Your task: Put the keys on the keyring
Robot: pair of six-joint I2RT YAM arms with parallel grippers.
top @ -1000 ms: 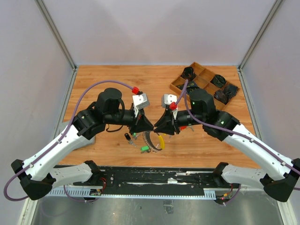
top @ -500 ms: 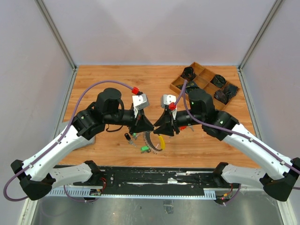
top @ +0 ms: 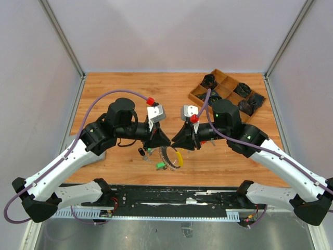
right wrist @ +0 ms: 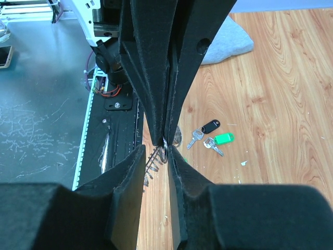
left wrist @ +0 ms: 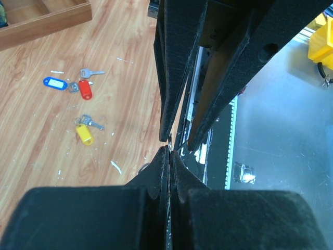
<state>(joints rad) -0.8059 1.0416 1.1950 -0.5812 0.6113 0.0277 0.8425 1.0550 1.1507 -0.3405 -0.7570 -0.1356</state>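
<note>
The keyring (top: 166, 154), partly hidden beneath the tips, is a silvery coil with a yellow curve. Left gripper (left wrist: 168, 151) is pressed together. Right gripper (right wrist: 156, 151) is narrowly apart, and I cannot tell its grip.

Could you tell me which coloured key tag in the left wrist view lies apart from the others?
The yellow-tagged key lies alone; the blue-tagged key and red-tagged key lie close together nearer the wooden tray.

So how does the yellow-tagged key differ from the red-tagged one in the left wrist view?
The yellow-tagged silver metal key lies alone; the red-tagged silver metal key sits beside a blue plastic tag. The yellow one lies nearer the camera, the red one farther. Both have oval plastic tags and lie flat on the wooden table.
</note>
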